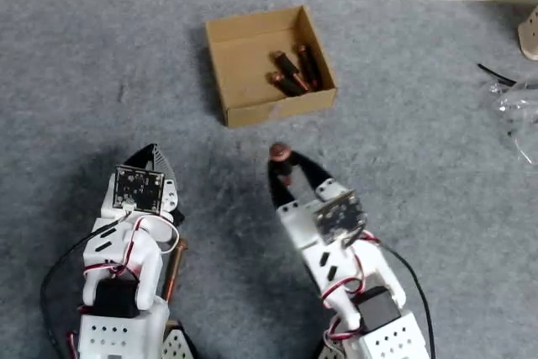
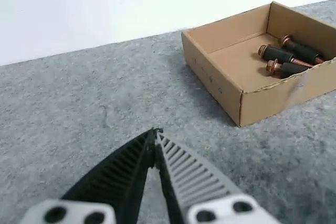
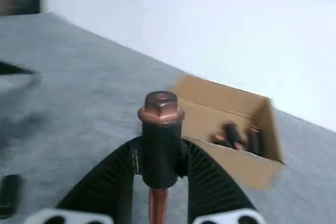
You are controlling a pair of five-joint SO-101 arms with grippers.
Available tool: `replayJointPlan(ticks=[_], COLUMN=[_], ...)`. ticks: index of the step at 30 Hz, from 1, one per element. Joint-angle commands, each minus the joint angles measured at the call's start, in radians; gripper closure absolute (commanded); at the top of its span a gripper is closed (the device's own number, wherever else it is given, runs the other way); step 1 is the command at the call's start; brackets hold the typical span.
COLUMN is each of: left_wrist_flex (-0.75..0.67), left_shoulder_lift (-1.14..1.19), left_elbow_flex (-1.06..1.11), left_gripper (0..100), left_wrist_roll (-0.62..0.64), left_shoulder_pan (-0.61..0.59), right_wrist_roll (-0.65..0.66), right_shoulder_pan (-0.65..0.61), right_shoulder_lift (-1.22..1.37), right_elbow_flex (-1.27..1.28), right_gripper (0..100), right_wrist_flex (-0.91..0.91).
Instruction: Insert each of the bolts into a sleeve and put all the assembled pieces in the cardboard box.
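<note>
My right jaws are clamped on a black sleeve (image 3: 159, 148) with a bolt (image 3: 160, 108) through it. The right wrist view shows the copper head standing above the sleeve and the shank coming out below. From the high view the round head of that piece shows past my right jaws, between the cardboard box (image 1: 252, 111) and the desk's (image 1: 437, 81) near edge.

My left jaws are together, tips meeting, held low over bare desk and well apart from the box, which lies toward the far edge. Both arms come in from the near edge, the left pointing toward the far edge, the right angled toward the box.

The high view shows three assembled pieces (image 1: 294, 73) lying in the box's right half. My left wrist view looks in over the box wall, so I make out all three there. A loose copper rod (image 1: 174, 268), probably another bolt, lies beside my left arm, partly hidden by it. A dark shape (image 3: 9, 195) at my right wrist view's edge is too blurred to name.
</note>
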Motion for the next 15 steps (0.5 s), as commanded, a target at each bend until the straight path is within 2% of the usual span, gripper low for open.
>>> replayJointPlan(ticks=[1, 7, 15], left_wrist_flex=[0.025, 0.025, 0.023], left_shoulder_lift=[-0.013, -0.013, -0.013], left_elbow_flex=[-0.027, -0.024, -0.019], left_gripper=[99, 99, 99], left_wrist_roll=[-0.002, -0.003, -0.003], left_shoulder_pan=[-0.012, -0.012, -0.013], right_wrist_roll=[-0.018, -0.021, -0.021], right_shoulder_pan=[0.064, 0.064, 0.091], right_shoulder_lift=[0.025, 0.32, 0.908], right_elbow_flex=[-0.081, -0.254, -0.739], right_gripper=[99.5, 99.4, 99.4], right_wrist_flex=[0.012, 0.035, 0.039])
